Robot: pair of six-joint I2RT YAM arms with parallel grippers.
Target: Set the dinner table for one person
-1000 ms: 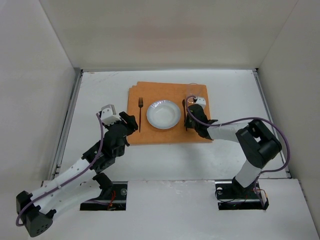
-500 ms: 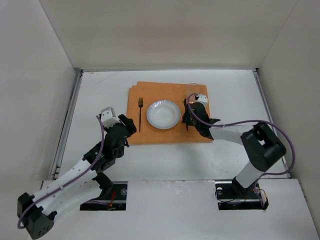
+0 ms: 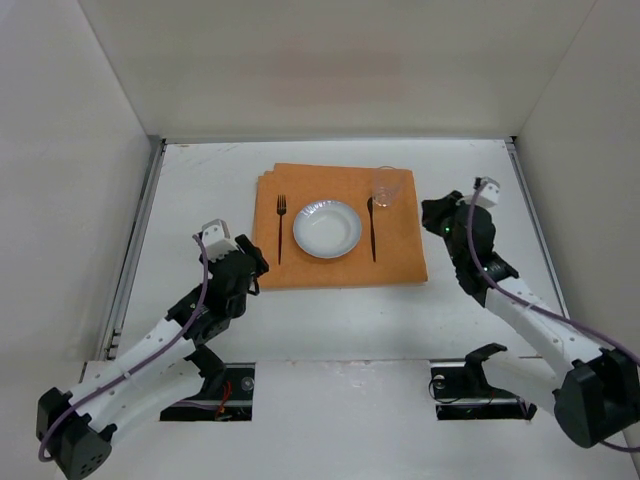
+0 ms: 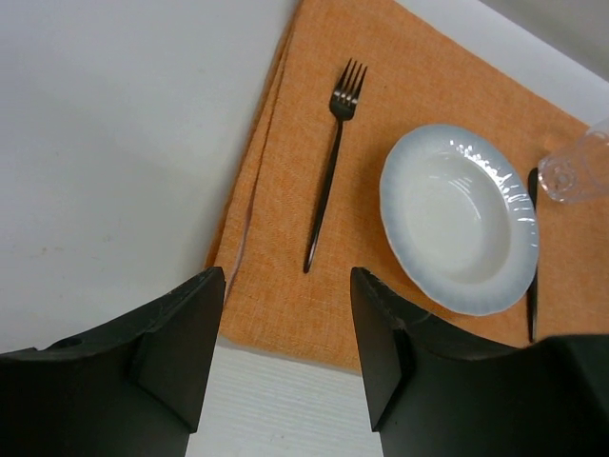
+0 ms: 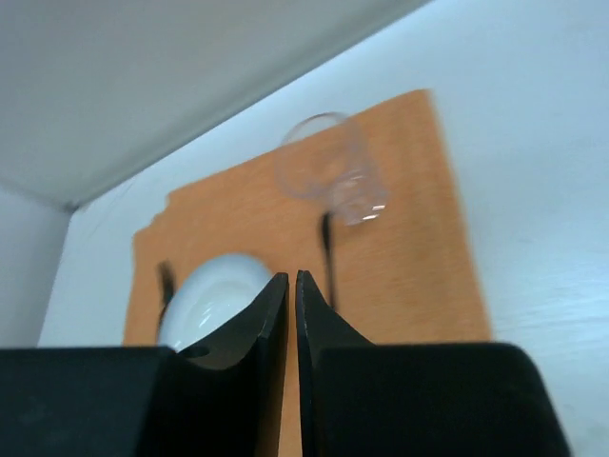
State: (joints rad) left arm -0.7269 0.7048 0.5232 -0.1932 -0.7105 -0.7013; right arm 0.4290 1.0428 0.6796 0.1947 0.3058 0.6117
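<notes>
Top external: right tool [image 3: 435, 213] off placemat [image 3: 400, 250], now beside it, closed, empty; left tool [image 3: 255, 262] wide, empty.

The plate [image 3: 327, 228] is shared by all three views. It is seen from high overhead in the top view, and closer from its near-left and right by the wrist cameras.

The bench [image 3: 200, 190] is a large, flat, matte white top that lies level and square to the overhead view. White panels [image 3: 340, 70] wall it at the back and on both sides. Thin metal rails [image 3: 131, 255] run along its left and right edges.
</notes>
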